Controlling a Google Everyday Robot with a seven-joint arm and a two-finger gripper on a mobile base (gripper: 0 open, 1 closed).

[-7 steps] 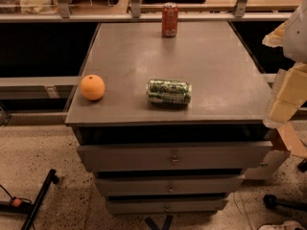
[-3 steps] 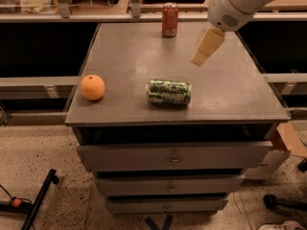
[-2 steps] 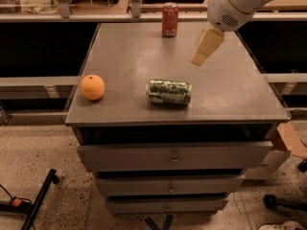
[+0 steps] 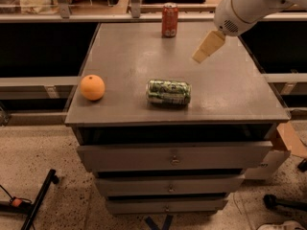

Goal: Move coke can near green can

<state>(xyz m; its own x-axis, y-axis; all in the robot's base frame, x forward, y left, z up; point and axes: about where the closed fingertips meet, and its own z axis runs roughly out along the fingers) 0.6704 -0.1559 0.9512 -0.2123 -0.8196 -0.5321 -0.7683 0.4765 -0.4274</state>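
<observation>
Grey desk (image 4: 120,56) is holding the coke can (image 4: 170,19) upright at its back edge, the green can (image 4: 168,92) sideways near the front edge. The gripper (image 4: 201,53) is hovering toward the back right corner; open or closed, I cannot tell.

The arm has swung in from the right edge of the shot, and the hand (image 4: 203,50) now hangs over the far right part of the bench (image 4: 230,95), near the coke can (image 4: 169,19), still moving.
</observation>
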